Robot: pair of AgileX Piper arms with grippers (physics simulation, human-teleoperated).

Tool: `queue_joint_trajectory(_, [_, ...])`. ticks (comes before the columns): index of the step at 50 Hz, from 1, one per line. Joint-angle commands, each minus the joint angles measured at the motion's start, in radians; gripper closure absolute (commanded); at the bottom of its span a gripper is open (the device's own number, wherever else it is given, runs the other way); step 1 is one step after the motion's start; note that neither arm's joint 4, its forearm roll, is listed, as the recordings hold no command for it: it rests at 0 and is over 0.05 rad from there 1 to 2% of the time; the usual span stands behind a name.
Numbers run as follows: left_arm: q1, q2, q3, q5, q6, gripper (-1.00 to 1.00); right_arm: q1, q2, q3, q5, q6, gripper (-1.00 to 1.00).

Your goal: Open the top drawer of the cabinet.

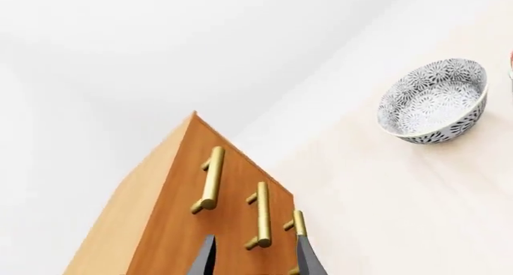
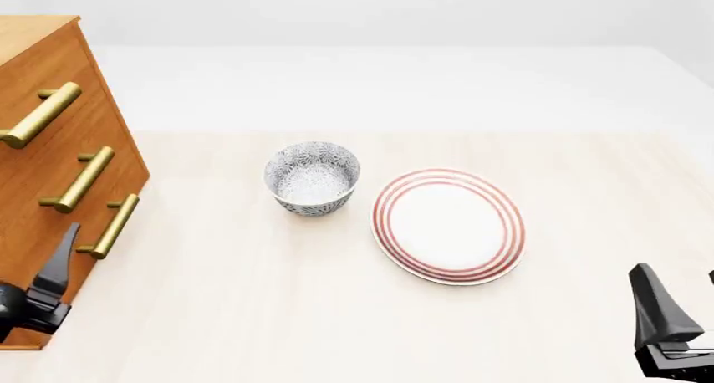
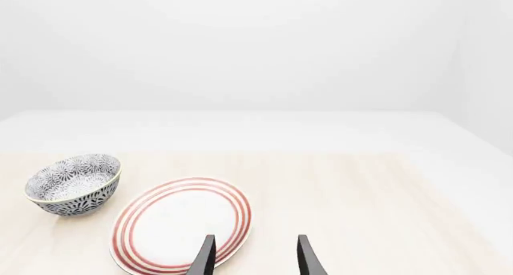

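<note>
The cabinet (image 2: pixel 45 149) (left side) and right gripper (image 2: pixel 680 316) run past the frame edge.

The cabinet (image 2: pixel 45 157) is orange-brown wood, its side panel a paler, yellower tan in the left wrist view. All three of its bar handles are brass-gold, the top drawer's handle (image 2: pixel 39 115) included. To the right of the cabinet, the bowl (image 2: pixel 313 178) is white with a dense dark grey-blue flower pattern, inside and out. Right of the bowl, the plate (image 2: pixel 449 225) is white with thin red rings round its rim. The table (image 2: pixel 279 316) is pale cream wood with faint grain, turning plain white beyond the bowl. The left gripper (image 1: pixel 252 257) and the right gripper (image 3: pixel 254 257) have black fingers.
</note>
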Motion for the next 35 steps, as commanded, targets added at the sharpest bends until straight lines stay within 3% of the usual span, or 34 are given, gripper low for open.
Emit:
queue_joint_trajectory(1, [0.015,0.06,-0.022,-0.036,0.131,-1.0,0.0,0.0,0.0,0.0,0.0,-1.0])
queue_joint_trajectory(17, [0.013,0.203,-0.014,-0.206,0.338,-1.0,0.0,0.0,0.0,0.0,0.0,-1.0])
queue_joint_trajectory(22, [0.004,0.249,-0.029,-0.239,0.358,-1.0,0.0,0.0,0.0,0.0,0.0,-1.0])
queue_joint_trajectory(29, [0.016,0.324,0.006,-0.349,0.453,-1.0,0.0,0.0,0.0,0.0,0.0,-1.0])
queue_joint_trajectory(35, [0.017,0.366,-0.007,-0.392,0.489,-1.0,0.0,0.0,0.0,0.0,0.0,-1.0])
